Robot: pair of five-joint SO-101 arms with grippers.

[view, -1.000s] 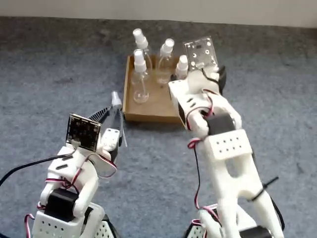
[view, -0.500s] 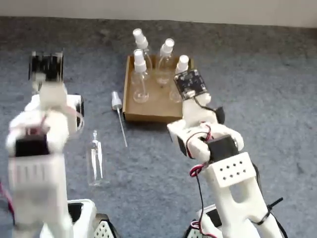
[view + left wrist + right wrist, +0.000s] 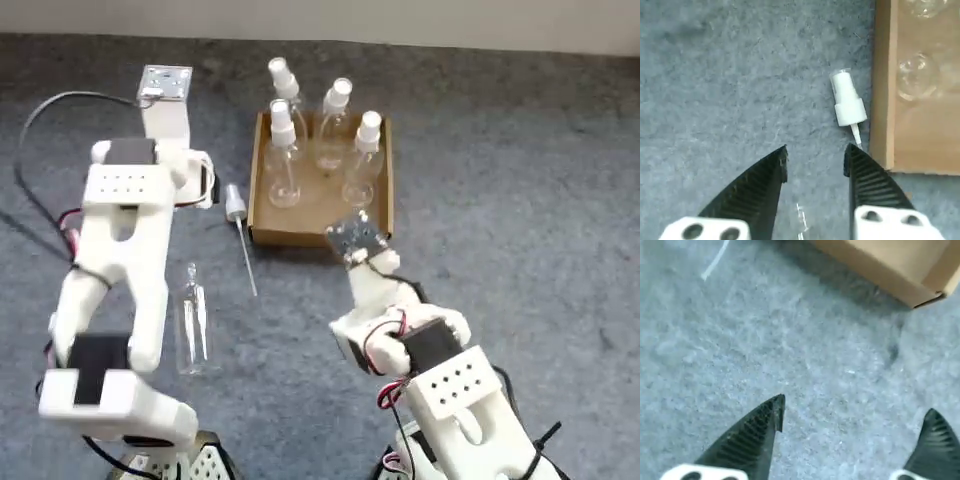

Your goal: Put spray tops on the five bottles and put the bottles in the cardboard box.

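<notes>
Left gripper, jaws apart and empty, hangs just left of the spray top; right gripper gapes empty. Four capped bottles stand in the box; the fifth bottle lies uncapped outside.

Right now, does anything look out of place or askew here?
Yes. One uncapped bottle lies on its side on the carpet, outside the cardboard box, and a spray top lies loose beside the box wall. The other four bottles stand capped inside.
</notes>
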